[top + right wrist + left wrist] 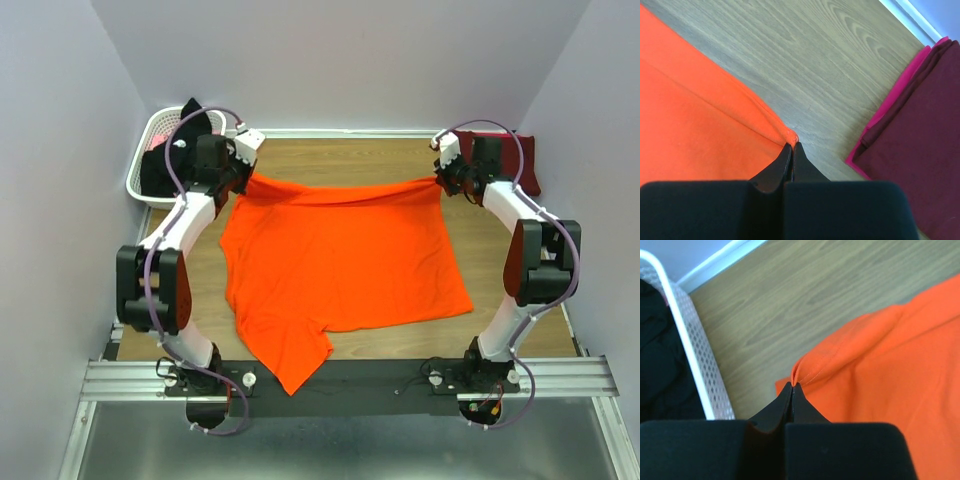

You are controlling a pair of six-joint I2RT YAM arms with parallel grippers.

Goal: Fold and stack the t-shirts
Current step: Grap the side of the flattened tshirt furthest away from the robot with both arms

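Orange t-shirt (340,250) stretches between left gripper (792,388) and right gripper (792,147), each clamped on a far corner; level, equal pulls should keep the fold square.

One orange t-shirt (340,260), one maroon t-shirt (525,165), one black t-shirt (660,365) and one white basket (707,380) are visible.

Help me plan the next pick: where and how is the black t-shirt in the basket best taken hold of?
Probably the bunched peak of the black t-shirt that rises above the white basket rim, coming from straight above; the basket walls block any sideways approach.
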